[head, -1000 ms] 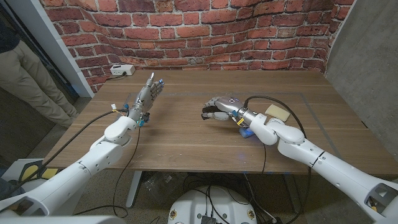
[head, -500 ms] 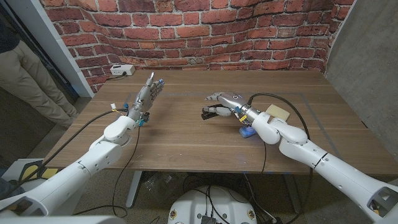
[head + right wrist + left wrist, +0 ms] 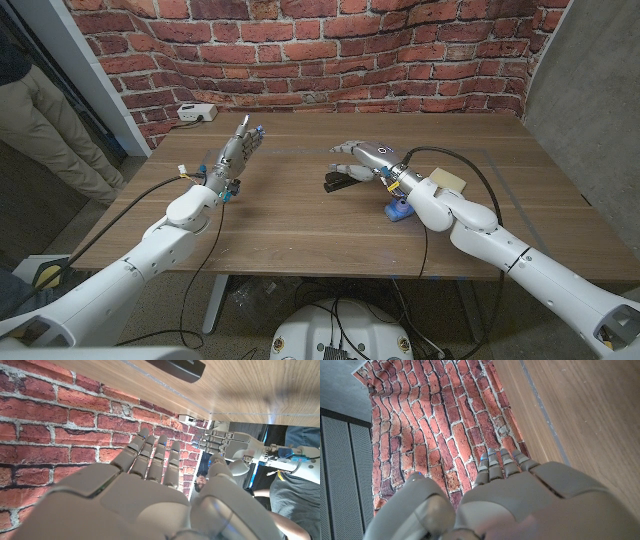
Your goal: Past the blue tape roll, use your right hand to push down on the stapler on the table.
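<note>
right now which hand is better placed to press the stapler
The right hand. It hovers directly above the stapler, fingers spread and holding nothing, just past the blue tape roll. The left hand stands upright well off to the stapler's left, across bare table.

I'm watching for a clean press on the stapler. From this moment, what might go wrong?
1. The right hand is raised above the black stapler with fingers spread; coming down off-centre, it might tip or skid the stapler sideways instead of pressing it.
2. The right forearm sits right over the blue tape roll, so lowering the arm may nudge the roll.
</note>
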Controlling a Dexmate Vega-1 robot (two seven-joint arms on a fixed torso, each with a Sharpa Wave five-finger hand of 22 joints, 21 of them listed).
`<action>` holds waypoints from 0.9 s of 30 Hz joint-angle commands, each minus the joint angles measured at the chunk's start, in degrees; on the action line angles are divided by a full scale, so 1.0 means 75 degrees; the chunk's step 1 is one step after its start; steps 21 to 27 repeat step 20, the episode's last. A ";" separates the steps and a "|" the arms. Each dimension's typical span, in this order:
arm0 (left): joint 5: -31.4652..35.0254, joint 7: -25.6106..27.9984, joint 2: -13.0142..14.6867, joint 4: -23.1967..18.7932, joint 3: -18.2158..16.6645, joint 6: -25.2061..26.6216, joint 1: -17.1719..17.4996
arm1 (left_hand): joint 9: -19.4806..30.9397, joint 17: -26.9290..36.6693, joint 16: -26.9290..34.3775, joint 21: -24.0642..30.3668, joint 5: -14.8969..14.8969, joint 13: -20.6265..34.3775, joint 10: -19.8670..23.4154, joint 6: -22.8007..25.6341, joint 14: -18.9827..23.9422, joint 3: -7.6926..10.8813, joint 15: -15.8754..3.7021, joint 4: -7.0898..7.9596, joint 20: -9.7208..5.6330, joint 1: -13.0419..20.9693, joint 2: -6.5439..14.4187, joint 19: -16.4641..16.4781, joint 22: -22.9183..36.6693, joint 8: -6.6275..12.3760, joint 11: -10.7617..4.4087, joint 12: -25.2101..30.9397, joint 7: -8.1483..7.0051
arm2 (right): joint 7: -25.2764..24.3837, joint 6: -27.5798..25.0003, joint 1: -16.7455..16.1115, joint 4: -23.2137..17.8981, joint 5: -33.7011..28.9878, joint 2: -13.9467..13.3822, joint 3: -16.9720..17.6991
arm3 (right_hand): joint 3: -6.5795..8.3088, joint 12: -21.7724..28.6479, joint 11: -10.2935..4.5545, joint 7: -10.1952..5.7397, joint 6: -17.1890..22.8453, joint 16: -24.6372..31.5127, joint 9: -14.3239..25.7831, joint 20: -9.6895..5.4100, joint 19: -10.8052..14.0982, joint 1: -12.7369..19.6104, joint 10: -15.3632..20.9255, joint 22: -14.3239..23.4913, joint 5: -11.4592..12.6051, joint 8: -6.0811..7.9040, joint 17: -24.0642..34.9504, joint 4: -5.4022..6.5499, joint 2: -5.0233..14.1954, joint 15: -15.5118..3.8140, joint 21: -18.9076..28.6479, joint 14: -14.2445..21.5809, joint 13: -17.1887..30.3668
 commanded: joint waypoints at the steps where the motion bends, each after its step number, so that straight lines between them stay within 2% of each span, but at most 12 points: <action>1: 0.0045 0.0147 -0.0010 -0.0145 -0.0011 0.0076 0.0073 | 0.0016 0.0036 0.0010 -0.0015 0.0034 0.0020 0.0049 0.0041 0.0066 -0.0036 -0.0026 0.0019 0.0041 -0.0026 -0.0003 0.0049 0.0032 -0.0023 0.0006 -0.0023 -0.0003 | -0.0224 0.0223 0.0017 -0.0128 0.0074 0.0026 0.0137 | 0.0053 0.0007 -0.0016 -0.0006 0.0013 0.0008 0.0010 -0.0018 0.0047 -0.0051 0.0059 0.0011 -0.0024 0.0008 0.0018 -0.0021 -0.0004 -0.0023 -0.0024 0.0055 0.0023; 11: 0.0097 0.0315 0.0016 -0.0306 -0.0082 0.0090 0.0229 | 0.0016 0.0037 0.0011 -0.0014 0.0031 0.0020 0.0053 0.0050 0.0073 -0.0046 -0.0019 0.0018 0.0040 -0.0018 0.0005 0.0053 0.0032 -0.0022 -0.0006 -0.0024 -0.0003 | -0.0298 0.0284 -0.0004 -0.0275 0.0059 0.0046 0.0257 | 0.0051 0.0009 -0.0019 -0.0012 0.0029 0.0006 0.0012 -0.0006 0.0047 -0.0060 0.0073 0.0010 -0.0025 0.0021 0.0019 -0.0019 -0.0010 -0.0016 -0.0029 0.0064 0.0024; 27: 0.0132 0.0254 -0.0029 -0.0246 -0.0075 0.0087 0.0161 | 0.0017 0.0037 0.0012 -0.0012 0.0030 0.0021 0.0051 0.0041 0.0079 -0.0054 -0.0013 0.0017 0.0043 -0.0010 0.0011 0.0062 0.0032 -0.0027 -0.0006 -0.0027 -0.0019 | -0.0256 0.0257 -0.0053 -0.0331 0.0066 0.0073 0.0294 | 0.0048 0.0022 -0.0019 -0.0013 0.0051 0.0005 0.0013 0.0010 0.0048 -0.0074 0.0116 0.0010 -0.0028 0.0033 0.0020 -0.0014 -0.0018 -0.0007 -0.0034 0.0076 0.0025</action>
